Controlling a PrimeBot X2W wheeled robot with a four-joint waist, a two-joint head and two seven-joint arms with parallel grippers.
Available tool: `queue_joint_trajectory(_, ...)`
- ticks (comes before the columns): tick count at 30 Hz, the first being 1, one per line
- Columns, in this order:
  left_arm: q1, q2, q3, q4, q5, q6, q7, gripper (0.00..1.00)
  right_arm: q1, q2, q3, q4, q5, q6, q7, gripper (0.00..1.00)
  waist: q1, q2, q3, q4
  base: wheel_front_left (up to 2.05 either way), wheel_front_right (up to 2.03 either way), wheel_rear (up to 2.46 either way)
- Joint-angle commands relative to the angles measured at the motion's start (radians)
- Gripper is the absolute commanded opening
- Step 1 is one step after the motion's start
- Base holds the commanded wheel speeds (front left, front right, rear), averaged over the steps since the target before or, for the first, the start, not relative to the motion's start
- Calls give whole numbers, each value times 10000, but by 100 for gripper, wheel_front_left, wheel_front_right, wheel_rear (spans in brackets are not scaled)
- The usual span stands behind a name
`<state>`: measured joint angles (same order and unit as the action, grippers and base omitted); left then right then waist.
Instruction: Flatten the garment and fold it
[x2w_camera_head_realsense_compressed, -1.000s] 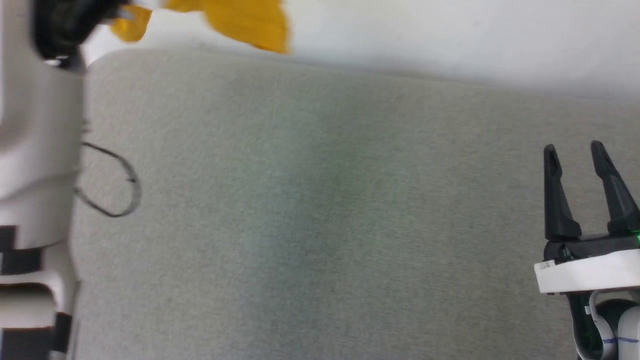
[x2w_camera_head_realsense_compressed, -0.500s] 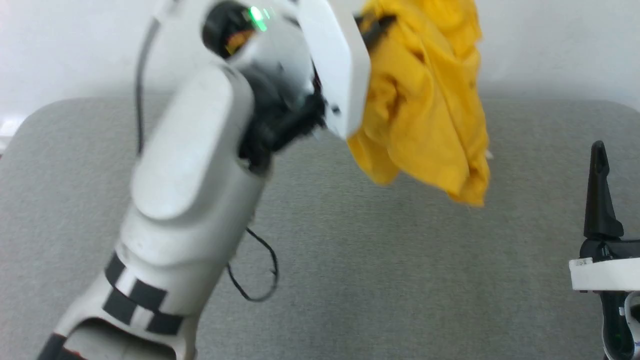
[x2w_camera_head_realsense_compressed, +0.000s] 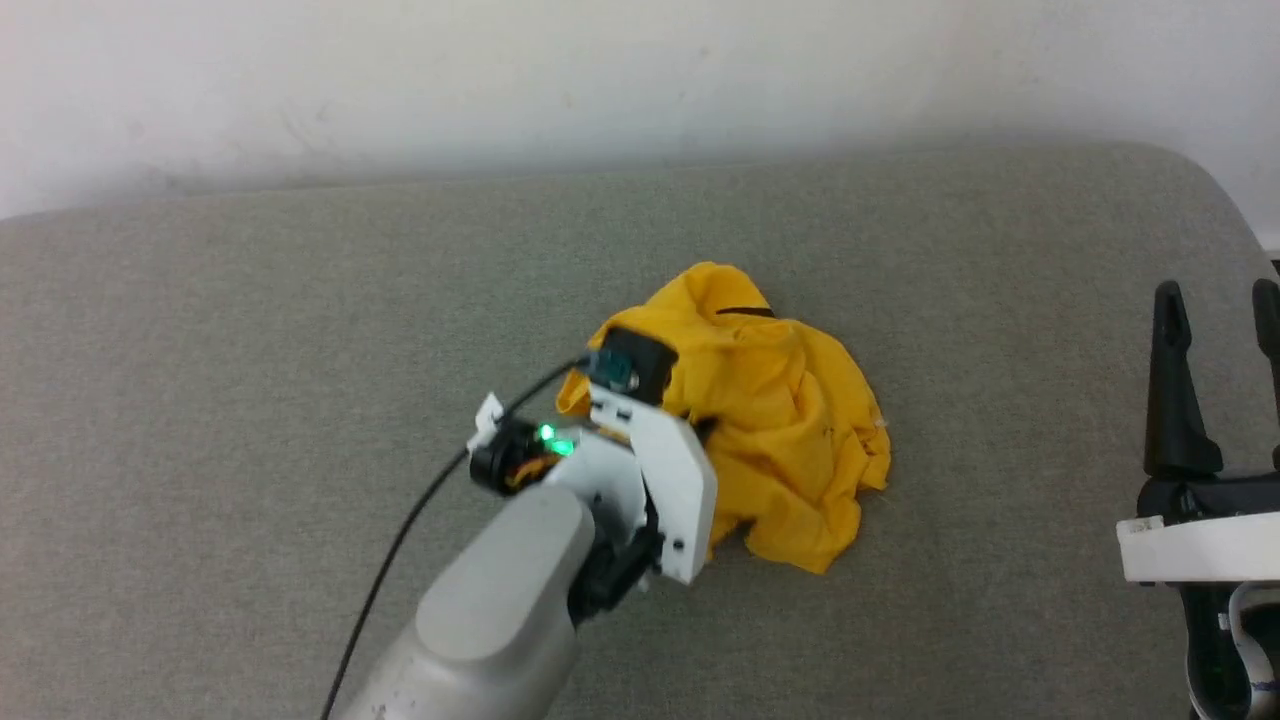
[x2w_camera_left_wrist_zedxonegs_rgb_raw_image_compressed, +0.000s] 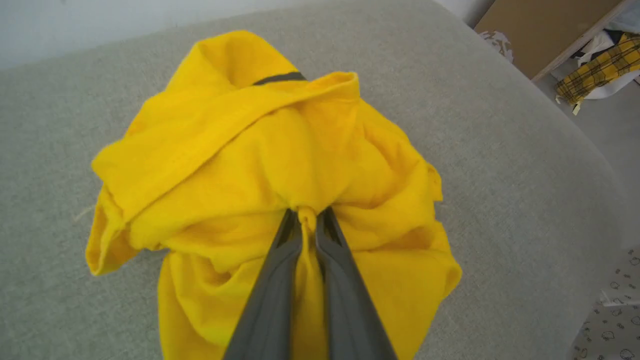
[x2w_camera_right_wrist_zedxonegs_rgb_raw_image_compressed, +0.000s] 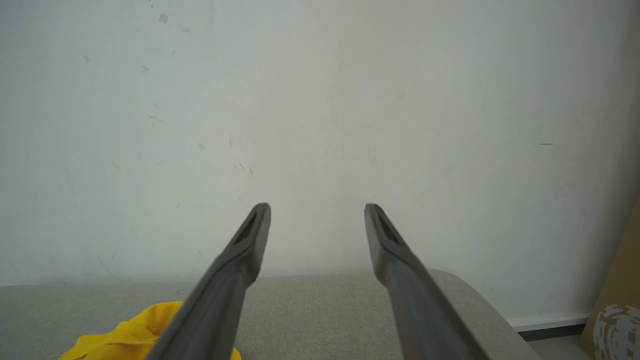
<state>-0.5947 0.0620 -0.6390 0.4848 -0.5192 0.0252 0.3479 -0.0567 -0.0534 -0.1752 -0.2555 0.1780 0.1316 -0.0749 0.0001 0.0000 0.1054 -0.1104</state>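
Grey cushion (x2w_camera_head_realsense_compressed: 250, 350) bears the bunched garment (x2w_camera_head_realsense_compressed: 790, 420), neckline (x2w_camera_head_realsense_compressed: 735, 305) toward the wall (x2w_camera_head_realsense_compressed: 600, 80)

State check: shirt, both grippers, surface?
T-shirt: crumpled heap on the cushion, not flattened, not folded.
Left gripper: shut, pinching a fold of the T-shirt.
Right gripper: open, empty, off to the right and apart from the T-shirt.
Cushion: grey, flat, bearing the T-shirt near its middle.
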Motion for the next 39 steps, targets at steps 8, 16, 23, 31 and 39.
queue_joint_trajectory(8, -11, -113, -382, 213, -1124, 217, -1349, 100, -130, 31, -30, 26, 62, -9, 72, 100, -1, 0, 273, 144, 0, 0, 0)
queue_joint_trajectory(16, -339, 430, 295, -1752, -1084, 776, -3152, 100, 51, 31, -115, 152, 146, -9, 64, 100, -1, 0, -11, 503, 0, 0, 0)
queue_joint_trajectory(23, 1602, 2568, 1583, -4452, 124, 2415, -5068, 100, 490, 31, -210, 312, 286, -9, 48, 100, -1, 0, -200, 567, 0, 0, 0)
queue_joint_trajectory(31, 5540, 3350, 2616, -6767, 730, 3780, -6046, 100, 1164, 32, -299, 487, 352, -9, 139, 100, -1, 0, -283, 621, 0, 0, 0)
queue_joint_trajectory(39, 7018, 2727, 3015, -7256, 1394, 3897, -6093, 100, 1715, 32, -158, 623, 412, -9, 326, 100, -1, 0, -216, 838, 0, 0, 0)
